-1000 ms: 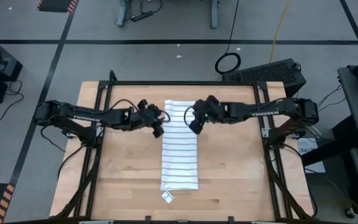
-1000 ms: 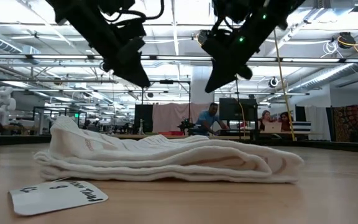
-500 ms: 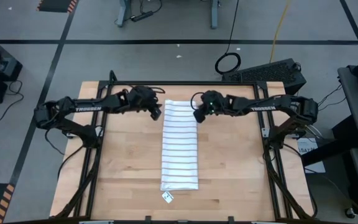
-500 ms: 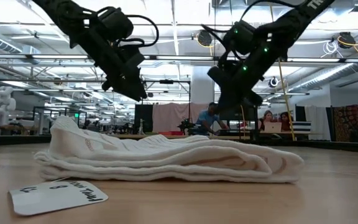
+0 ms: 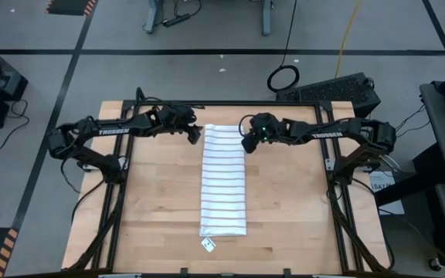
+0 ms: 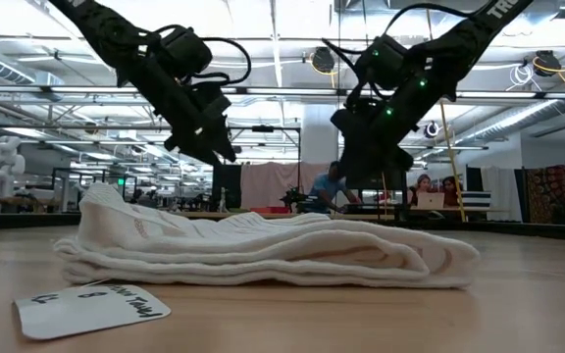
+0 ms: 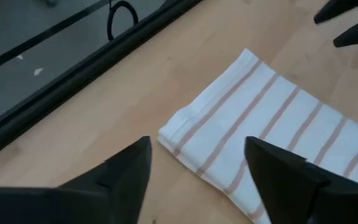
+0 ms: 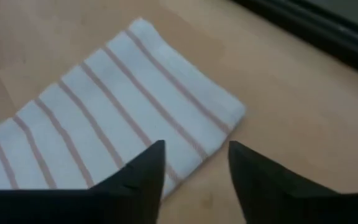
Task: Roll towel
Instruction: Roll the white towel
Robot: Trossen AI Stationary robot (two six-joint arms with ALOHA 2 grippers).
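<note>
The towel, white with thin dark stripes, lies folded into a long narrow strip down the middle of the wooden table. From the low view it is a flat stack of layers. My left gripper hovers open over the towel's far left corner. My right gripper hovers open over the far right corner. In each wrist view the corner lies below the gap between the fingers, and both grippers are clear of the cloth in the low view.
A small white card with writing lies on the table just past the towel's near end. A black frame rail runs along the table's far edge, close behind both grippers. Bare wood lies on either side of the towel.
Both grippers have moved toward the table's far edge and now stand over the towel's far corners, the right sinking lower. The right gripper has opened. The towel has not moved.
</note>
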